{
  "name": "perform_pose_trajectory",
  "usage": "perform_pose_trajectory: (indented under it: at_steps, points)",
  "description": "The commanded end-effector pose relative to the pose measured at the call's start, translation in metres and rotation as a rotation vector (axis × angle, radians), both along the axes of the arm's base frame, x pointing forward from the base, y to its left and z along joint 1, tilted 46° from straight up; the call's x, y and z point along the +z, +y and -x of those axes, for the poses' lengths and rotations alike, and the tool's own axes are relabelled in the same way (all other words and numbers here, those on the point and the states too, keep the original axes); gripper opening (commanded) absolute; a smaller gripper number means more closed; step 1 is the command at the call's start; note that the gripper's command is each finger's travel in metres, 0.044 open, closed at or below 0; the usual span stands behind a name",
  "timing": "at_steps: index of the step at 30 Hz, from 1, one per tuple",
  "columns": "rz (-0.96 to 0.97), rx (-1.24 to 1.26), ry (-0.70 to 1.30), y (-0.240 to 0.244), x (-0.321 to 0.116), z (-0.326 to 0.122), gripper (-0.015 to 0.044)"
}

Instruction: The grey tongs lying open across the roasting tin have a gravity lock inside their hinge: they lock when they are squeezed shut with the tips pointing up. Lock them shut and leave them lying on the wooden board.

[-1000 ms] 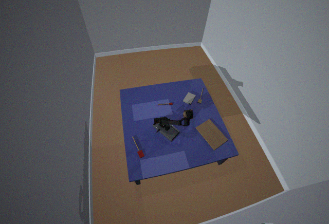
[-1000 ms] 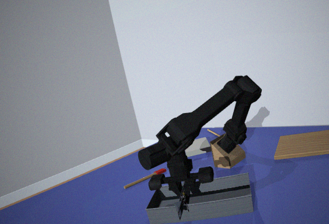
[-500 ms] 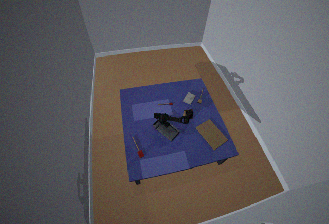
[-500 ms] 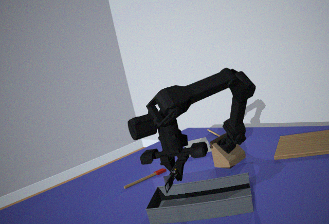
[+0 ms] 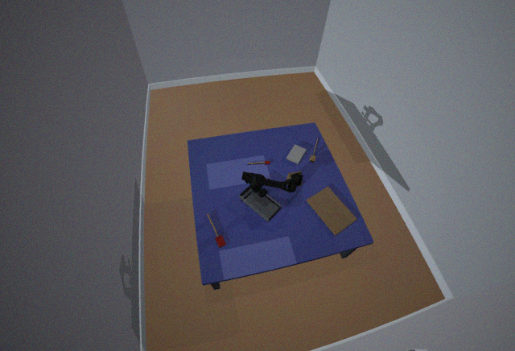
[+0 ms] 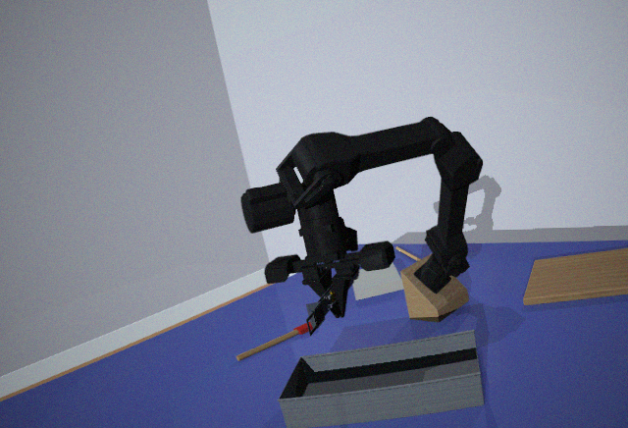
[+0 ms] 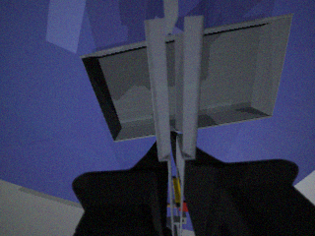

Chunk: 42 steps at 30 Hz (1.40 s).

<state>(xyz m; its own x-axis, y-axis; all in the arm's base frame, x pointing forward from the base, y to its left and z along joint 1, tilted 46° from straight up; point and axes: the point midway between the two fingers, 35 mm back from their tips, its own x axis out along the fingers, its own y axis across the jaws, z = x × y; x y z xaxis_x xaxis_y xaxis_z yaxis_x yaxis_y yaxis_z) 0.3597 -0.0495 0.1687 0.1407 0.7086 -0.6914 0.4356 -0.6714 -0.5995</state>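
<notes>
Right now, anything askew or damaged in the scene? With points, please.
No damage or spill visible. The roasting tin (image 5: pixel 272 214) (image 6: pixel 385 399) (image 7: pixel 283 66) sits upright, at a slant to the table edges. The tongs (image 7: pixel 193 88) hang in the closed fingers, raised above it; nothing else stands out.

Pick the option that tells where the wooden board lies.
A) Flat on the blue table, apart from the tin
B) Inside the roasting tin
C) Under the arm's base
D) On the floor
A: the board lies flat on the blue table, with bare blue between it and the tin.
</notes>
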Motion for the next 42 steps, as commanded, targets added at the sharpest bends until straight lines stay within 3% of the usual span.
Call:
perform_pose_trajectory:
  at_steps: [1,42]
  points:
    - [0.006,0.027,-0.026,0.002,0.002,0.0,-0.015]
    - [0.271,1.235,-1.207,0.087,0.072,0.036,-0.015]
